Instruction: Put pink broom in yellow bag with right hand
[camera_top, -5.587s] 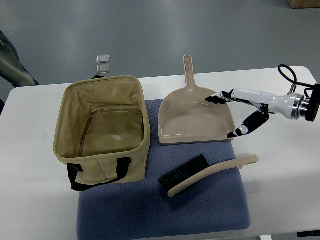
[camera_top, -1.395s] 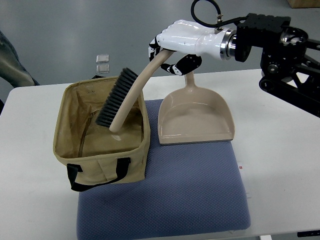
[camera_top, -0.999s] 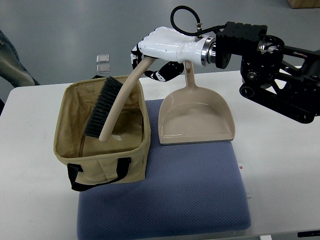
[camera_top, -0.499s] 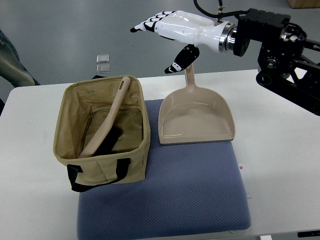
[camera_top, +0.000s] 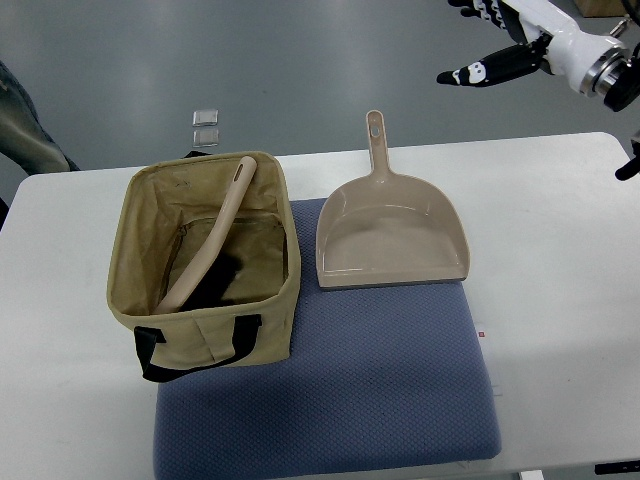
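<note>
The pink broom (camera_top: 205, 243) lies inside the yellow bag (camera_top: 204, 265), its bristle head down on the bag floor toward the near wall, its handle slanting up so that the hole-pierced tip leans on the far rim; it looks a light thing — a stiff moulded handle, gently curved, with soft dark bristles that would give under any squeeze; I'd judge the smooth plastic a little slippery, so the place to take hold would be the bare handle near the upper end, where it stands clear of the fabric, not the brush end buried in the bag. The bag itself is soft-sided and could shift if the handle were tugged sideways.

The right hand (camera_top: 500, 45) is well apart from all this — up at the far right corner, beyond the worktop (camera_top: 560, 260) edge, fingers spread and holding nothing; the matching dustpan (camera_top: 390, 232) sits between it and the bag, on the blue mat (camera_top: 330, 380). The left hand does not show.
</note>
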